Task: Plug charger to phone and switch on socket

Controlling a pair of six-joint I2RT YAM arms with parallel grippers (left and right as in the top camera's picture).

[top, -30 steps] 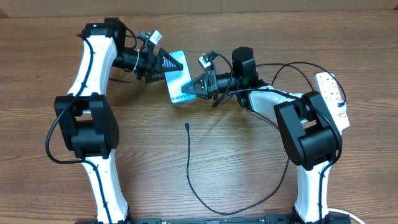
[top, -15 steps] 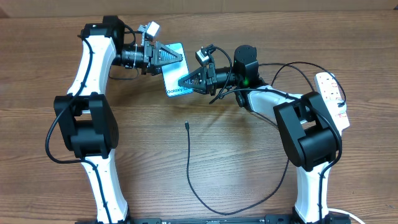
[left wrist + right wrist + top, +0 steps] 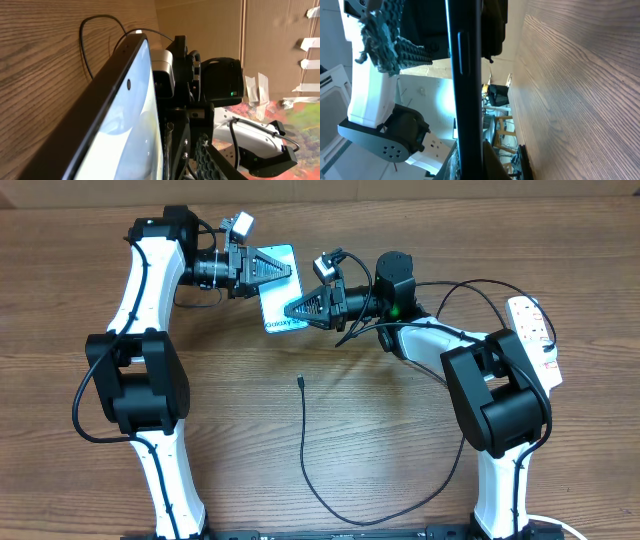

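Wood-grain desk filled the overhead view, with cardboard along its back edge. Near the middle of that back edge, the phone hung between the two arms. Its lit screen faced up and its long axis ran roughly from back to front. The end printed with "Galaxy" pointed toward the front edge.

The right gripper was fully closed on the phone's right-hand side near that lower end. Its wrist camera showed the black edge of the phone running straight through its grasp.

The left gripper lay over the phone's upper end with its jaws partly drawn in. In its own view the screen filled only part of the frame, but whether its pads pressed the glass could not be told.

The charger lay loose on the desk. Its plug tip rested near the desk's centre, in front of the phone's lower end and well apart from it. From there the cable ran toward the front edge, then curved right and back.

Neither gripper touched the cable, and the right gripper was the nearer of the two to the tip. The socket sat by the right edge, untouched.

By my judgement, the next move turned on bringing that tip to the phone's front-facing end. One arm would have had to hold the phone alone.
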